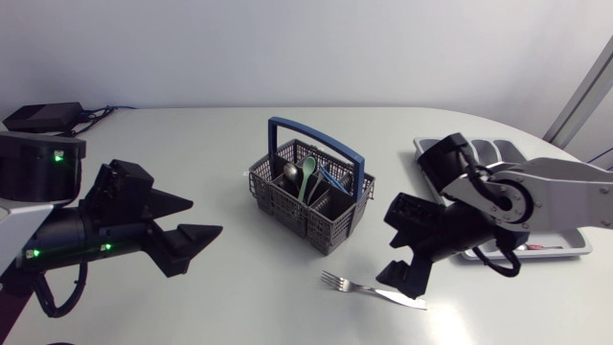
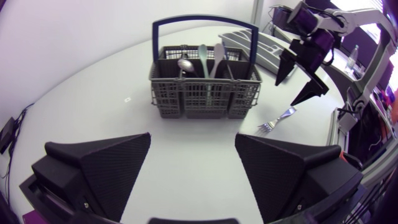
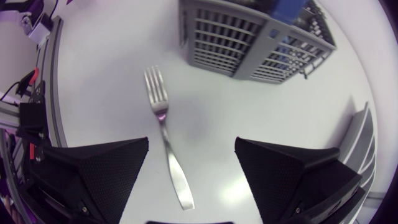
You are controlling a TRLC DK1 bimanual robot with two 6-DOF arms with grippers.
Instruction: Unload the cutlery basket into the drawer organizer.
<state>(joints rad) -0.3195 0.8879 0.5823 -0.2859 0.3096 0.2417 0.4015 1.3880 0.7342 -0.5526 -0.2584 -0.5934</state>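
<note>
Fork (image 3: 166,140) lies flat on the white surface, under the right pincer (image 3: 192,146) and in the gap between its spread fingers. Its tines point toward the cutlery basket (image 1: 330,225), which stands near with spoons upright inside. The drawer organizer (image 1: 565,251) sits behind the right arm. The left pincer (image 1: 203,217), also open and holding nothing, is well apart from the basket.

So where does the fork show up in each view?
Head: fork on the table, under the right gripper, near the basket.
Left wrist: fork beside the basket, under the right gripper.
Right wrist: fork between the open fingers, basket ahead.
Shared landmark: the basket.
</note>
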